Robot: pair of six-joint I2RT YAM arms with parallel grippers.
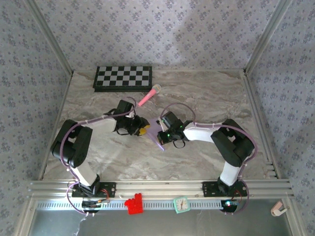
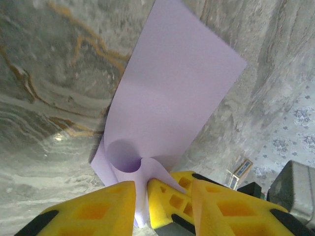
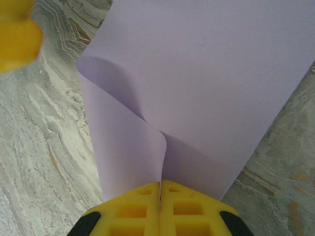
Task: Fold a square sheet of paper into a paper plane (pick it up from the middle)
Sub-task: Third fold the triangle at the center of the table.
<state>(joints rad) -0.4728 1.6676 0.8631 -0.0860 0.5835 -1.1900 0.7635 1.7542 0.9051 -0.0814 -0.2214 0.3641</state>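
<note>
While right gripper (image 3: 160, 187) clamps the square sheet of paper (image 3: 211, 73) at bottom centre, whether left gripper (image 2: 141, 191) grasps it is unclear. Tugging risks tearing.

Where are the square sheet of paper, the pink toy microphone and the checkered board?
square sheet of paper (image 3: 211, 83), right wrist view, flat upper face
pink toy microphone (image 1: 145, 99), top external view, pink handle
checkered board (image 1: 124, 77), top external view, centre of its squares
</note>
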